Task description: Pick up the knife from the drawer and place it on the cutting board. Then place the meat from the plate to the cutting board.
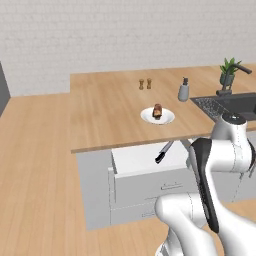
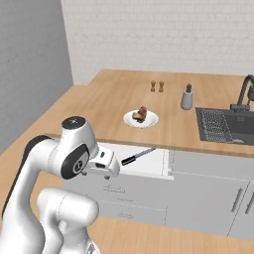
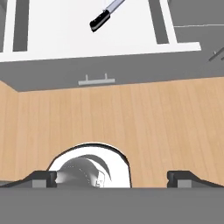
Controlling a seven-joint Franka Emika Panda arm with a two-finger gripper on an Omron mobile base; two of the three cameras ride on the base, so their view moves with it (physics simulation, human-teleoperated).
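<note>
Low in the centre of the left base view, the wide shallow light-grey drawer with a white inside stands pulled out under the light wood countertop, and the small slim black-handled knife with a thin pale blade lies inside it at a slant, handle toward you. Your two-finger gripper hangs in front of the drawer, well apart from the knife, fingers spread wide and holding nothing; in the hand view the knife sits at upper centre. The small reddish-brown meat chunk rests on the small round white plate, centre of that view, with two little brown shakers and a grey bottle further back. No cutting board can be made out, so you'll need to find it before carrying anything. Risks, as a guess: descend off-angle and a finger hits the drawer wall or pushes the slim handle aside; grip the thin blade and it slips out.
</note>
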